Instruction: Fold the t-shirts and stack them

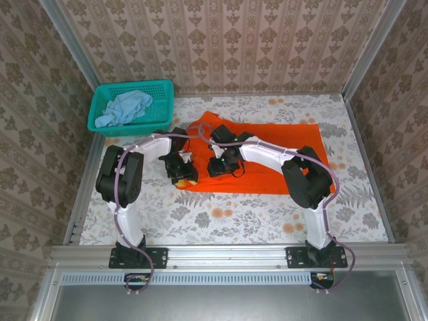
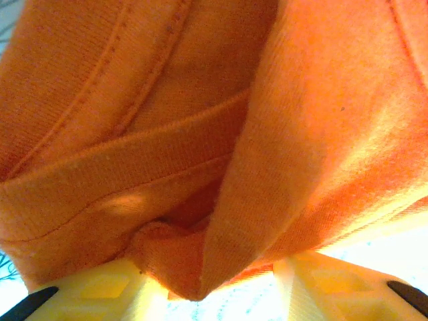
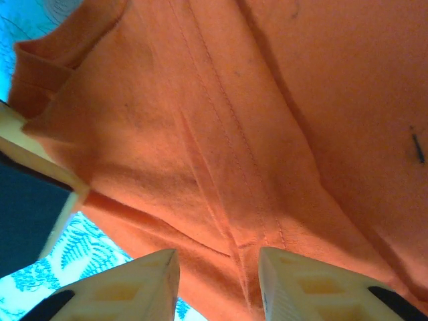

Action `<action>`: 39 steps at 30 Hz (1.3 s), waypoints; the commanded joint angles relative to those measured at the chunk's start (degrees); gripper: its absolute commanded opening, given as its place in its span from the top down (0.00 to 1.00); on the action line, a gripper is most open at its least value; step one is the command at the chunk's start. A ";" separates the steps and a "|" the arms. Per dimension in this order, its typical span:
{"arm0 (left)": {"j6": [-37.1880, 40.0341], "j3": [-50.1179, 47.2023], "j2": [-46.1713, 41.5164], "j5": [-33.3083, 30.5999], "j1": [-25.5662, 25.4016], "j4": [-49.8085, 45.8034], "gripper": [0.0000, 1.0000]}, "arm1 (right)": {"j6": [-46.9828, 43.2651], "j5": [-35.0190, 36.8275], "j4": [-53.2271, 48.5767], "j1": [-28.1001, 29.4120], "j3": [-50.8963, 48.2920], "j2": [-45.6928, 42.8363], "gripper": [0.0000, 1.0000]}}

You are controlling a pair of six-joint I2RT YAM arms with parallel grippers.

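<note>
With their fingers part open, left hand (image 1: 182,171) and right hand (image 1: 221,164) are at the orange t-shirt's left end on the worktop (image 1: 234,214), likely to fold it.

Teal basket (image 1: 160,90) at far-left tbl (image 1: 267,214) corner, floral cloth.

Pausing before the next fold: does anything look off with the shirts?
The pale blue t-shirt lies crumpled in the teal basket, not yet folded. The orange t-shirt is bunched at its left end, where both grippers work.
</note>
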 commanded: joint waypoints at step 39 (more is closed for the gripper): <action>0.24 -3.67 4.45 0.51 2.98 -0.30 0.54 | -5.89 8.59 0.62 1.58 -3.59 2.47 0.82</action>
